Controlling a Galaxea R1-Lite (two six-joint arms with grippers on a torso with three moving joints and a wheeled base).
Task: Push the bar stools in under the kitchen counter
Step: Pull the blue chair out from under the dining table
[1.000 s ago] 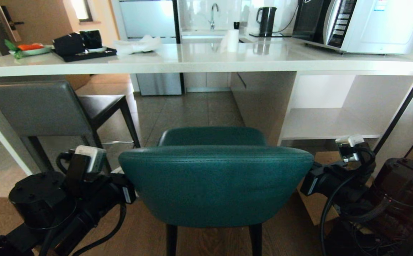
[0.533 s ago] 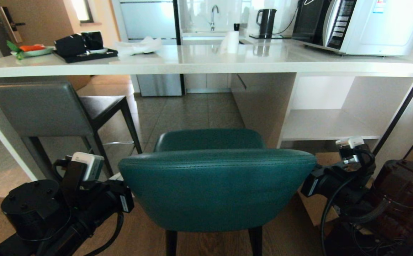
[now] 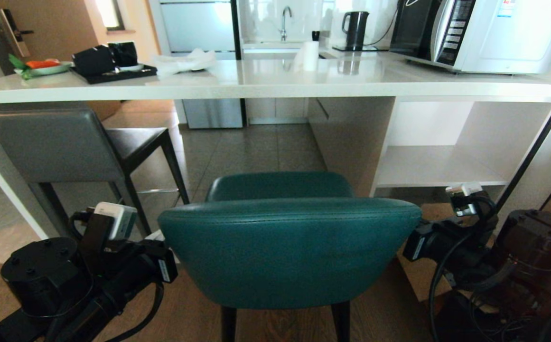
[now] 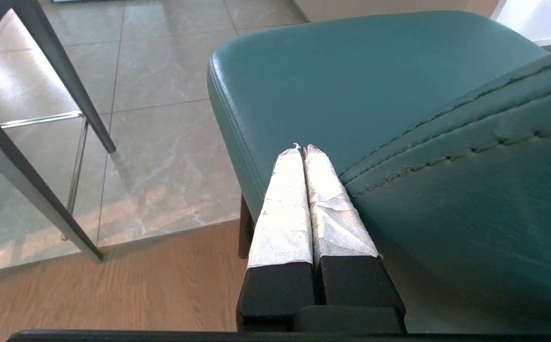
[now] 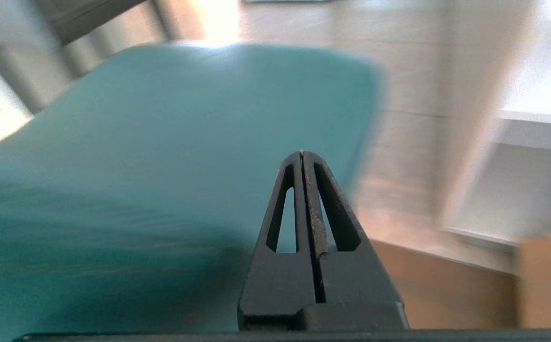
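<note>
teal chair point(image 3: 288, 251): padded, slippery backrest on thin legs, likely tippy, so my closed, empty left gripper point(image 4: 303, 148) and right gripper point(image 5: 302, 153) should push low at its edges.

My left arm reaches forward low on the near left, wrist level, cable looping beneath it. My left gripper point(image 4: 303, 149) points ahead with its two taped fingers point(image 4: 284, 199) pressed flat together, nothing between them. My right arm mirrors it on the near right, also low and stretched forward, its forearm angled slightly inward and its cables trailing back toward my base. My right gripper point(image 5: 302, 154) likewise has both black fingers point(image 5: 325, 223) closed against each other, tips meeting in a point, holding nothing. In the head view only the wrists and their camera mounts show, left point(image 3: 114, 221) and right point(image 3: 465, 197); the fingertips themselves are hidden there.
</note>
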